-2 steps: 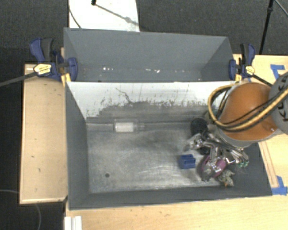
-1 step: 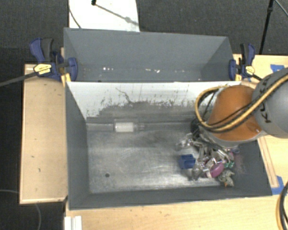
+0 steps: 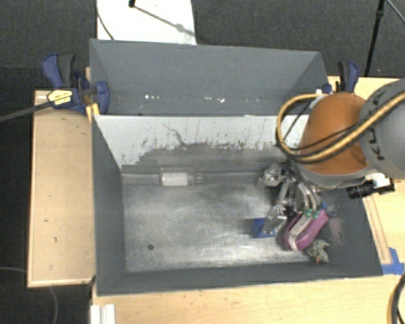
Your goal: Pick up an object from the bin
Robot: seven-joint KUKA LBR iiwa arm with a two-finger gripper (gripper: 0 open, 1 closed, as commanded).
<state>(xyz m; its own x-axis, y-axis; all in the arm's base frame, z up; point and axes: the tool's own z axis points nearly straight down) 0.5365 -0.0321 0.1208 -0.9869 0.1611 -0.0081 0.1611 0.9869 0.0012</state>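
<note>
Gripper (image 3: 291,211) low near the bin's (image 3: 189,221) near right corner. A purple oblong object (image 3: 305,229) lies just beneath it, long axis slanting near-left to far-right, with a small blue piece (image 3: 260,229) just left. Whether the gripper is open or closed cannot be told.

Robot lab: industrial arm (image 3: 398,133) over scratched grey metal bin (image 3: 189,73), dark carpet floor (image 3: 27,19) around.

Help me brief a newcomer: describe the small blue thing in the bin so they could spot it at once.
Look into the grey bin, toward the view's lower right, where the gripper hangs over a small cluster. The blue thing lies on the floor at the cluster's left edge, beside a purple piece. Only it is blue; its neighbours are purple or metal grey.
</note>
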